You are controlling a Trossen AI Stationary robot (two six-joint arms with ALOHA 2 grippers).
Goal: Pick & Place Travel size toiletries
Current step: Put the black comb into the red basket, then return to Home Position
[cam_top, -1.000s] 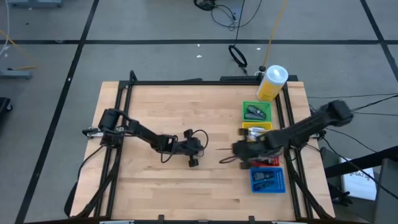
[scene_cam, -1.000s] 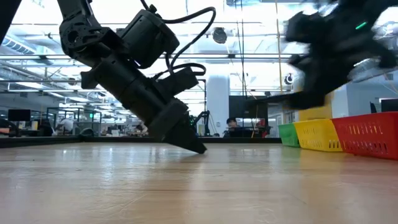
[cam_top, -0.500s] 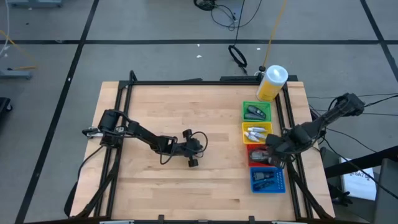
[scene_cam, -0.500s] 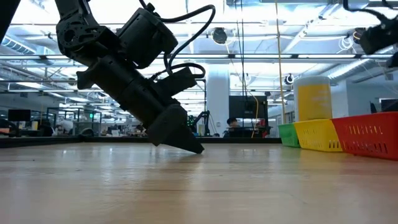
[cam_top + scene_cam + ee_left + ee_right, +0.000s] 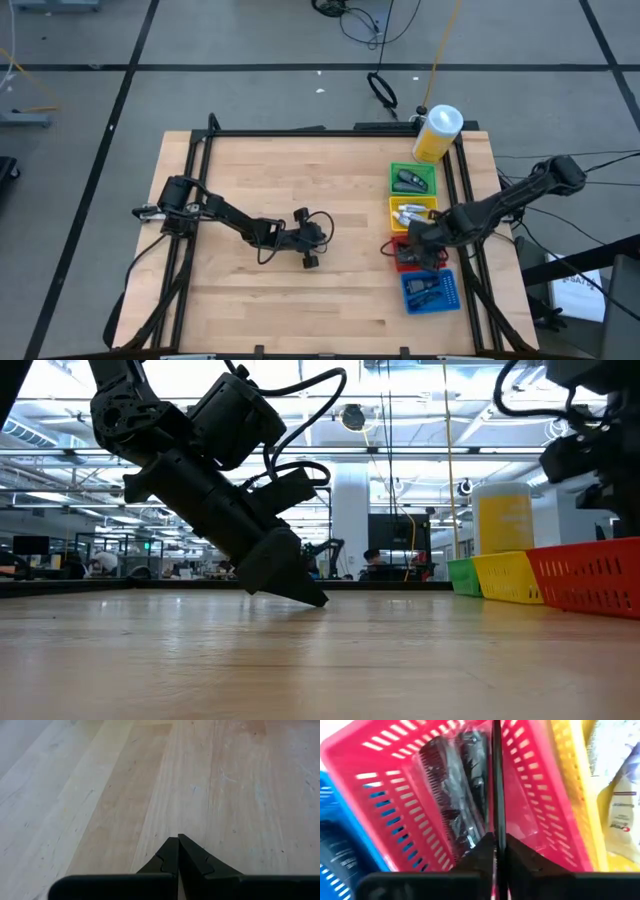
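Note:
My right gripper [image 5: 403, 250] hangs over the red tray [image 5: 432, 262], pointing steeply down, shut on a thin dark toiletry [image 5: 496, 790] seen edge-on. Black combs in clear wrap [image 5: 450, 795] lie in the red tray [image 5: 535, 775]. Small white tubes [image 5: 410, 213] lie in the yellow tray [image 5: 428, 204], dark pieces in the green tray [image 5: 413, 181] and the blue tray [image 5: 430, 291]. My left gripper [image 5: 310, 259] slants down at the table's middle, shut, with nothing between its fingers [image 5: 178, 838]. Its tips stand close over the bare wood [image 5: 318, 598]. My right gripper pinches the thin dark toiletry between its two fingers at the end nearest them [image 5: 497, 829]. The fingers come from above, pointing down. The piece runs on straight past the fingertips over the red tray. Whether its far end rests on the tray does not show.
The four trays stand in a row along the table's right side, green farthest, then yellow, red and blue. A big yellow white-capped bottle [image 5: 437, 133] stands behind the green tray. A black frame [image 5: 300, 131] runs round the tabletop. Bare wood [image 5: 250, 170] lies left of the trays.
My right gripper was over the wood just left of the red tray. It swung toward the table's right edge, then came back over the red tray, with its wrist rolled and tipped steeper downward.

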